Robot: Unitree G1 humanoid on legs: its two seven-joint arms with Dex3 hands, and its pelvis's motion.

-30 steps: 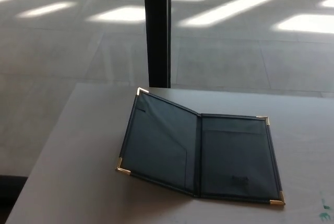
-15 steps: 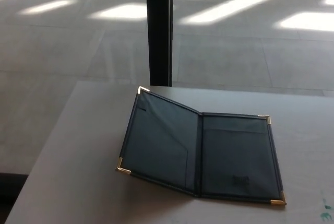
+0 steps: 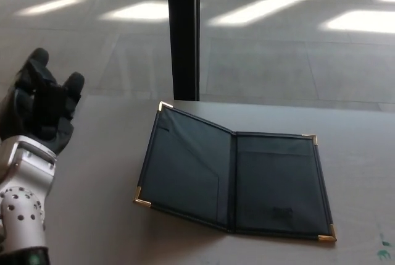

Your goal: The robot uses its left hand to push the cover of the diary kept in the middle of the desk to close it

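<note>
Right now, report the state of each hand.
Left hand: open, holding nothing, raised left of the diary and not touching it.
Right hand: not in view.

I'm seeing my left hand (image 3: 44,112) at the frame's left edge, forearm cut off below; small stamp on the diary (image 3: 231,181) too tiny to read.

Bare desk (image 3: 92,215) lies open between the left hand (image 3: 43,113) and the diary (image 3: 231,178), nothing between.
</note>
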